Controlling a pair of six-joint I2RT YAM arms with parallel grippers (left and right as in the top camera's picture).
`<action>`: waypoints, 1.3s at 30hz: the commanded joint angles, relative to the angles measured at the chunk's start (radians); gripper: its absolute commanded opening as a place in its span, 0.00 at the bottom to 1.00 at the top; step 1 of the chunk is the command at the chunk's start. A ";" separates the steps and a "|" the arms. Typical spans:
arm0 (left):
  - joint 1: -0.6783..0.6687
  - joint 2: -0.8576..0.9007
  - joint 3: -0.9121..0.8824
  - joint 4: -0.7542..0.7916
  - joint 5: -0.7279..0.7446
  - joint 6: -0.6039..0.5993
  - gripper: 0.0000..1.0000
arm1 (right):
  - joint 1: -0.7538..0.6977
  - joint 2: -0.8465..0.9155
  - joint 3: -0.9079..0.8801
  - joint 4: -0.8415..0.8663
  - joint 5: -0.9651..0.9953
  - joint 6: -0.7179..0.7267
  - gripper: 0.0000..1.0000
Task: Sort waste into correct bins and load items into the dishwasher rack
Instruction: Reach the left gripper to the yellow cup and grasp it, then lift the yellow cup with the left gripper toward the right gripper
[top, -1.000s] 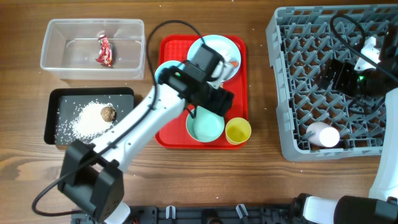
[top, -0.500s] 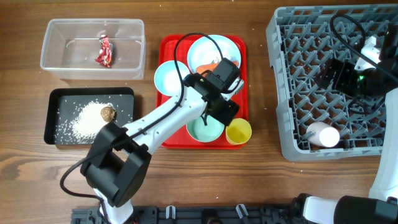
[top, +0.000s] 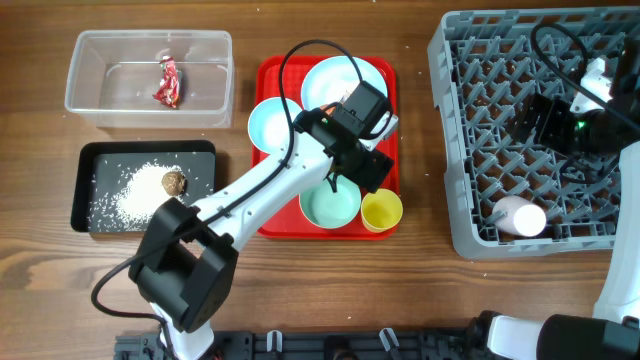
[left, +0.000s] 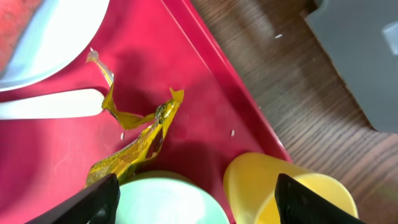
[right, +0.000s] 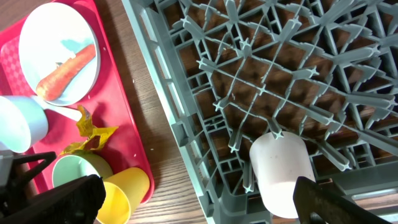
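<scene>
**A:** What sits nearest the robot on the wooden tabletop?

**B:** The near edge of the red tray, carrying a yellow cup and a teal bowl. Just above them hangs the left gripper, its jaws spread and empty. A crumpled yellow wrapper lies on the tray beneath it.

**A:** So that wrapper is the piece in hand?

**B:** I'd judge so, though it isn't grasped yet. To the left, the black bin already holds rice and a brown lump.

**A:** And the rack?

**B:** One pink cup lies on its side in the near corner of the dishwasher rack. The right gripper hovers over the lattice, released wide and carrying nothing.

**A:** Farther back?

**B:** On the tray there's a white spoon, a pale bowl, and a plate with the carrot on it. A few stray grains dot the tray too. Beyond the black bin, the clear tub holds a red wrapper.

**A:** Progress, then?

**B:** Partway, I'd say. Most of the waste is binned, but the yellow wrapper and the carrot remain. Nearly all the dishes have yet to reach the rack.
</scene>
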 joint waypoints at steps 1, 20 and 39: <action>0.003 0.005 0.032 -0.077 0.006 0.014 0.77 | 0.004 -0.006 0.017 0.003 -0.005 -0.019 1.00; -0.060 0.048 -0.031 -0.085 0.028 0.091 0.48 | 0.004 -0.004 0.016 0.010 0.002 -0.020 1.00; -0.063 0.064 -0.030 -0.090 0.027 0.052 0.04 | 0.004 -0.004 0.016 0.006 0.002 -0.021 1.00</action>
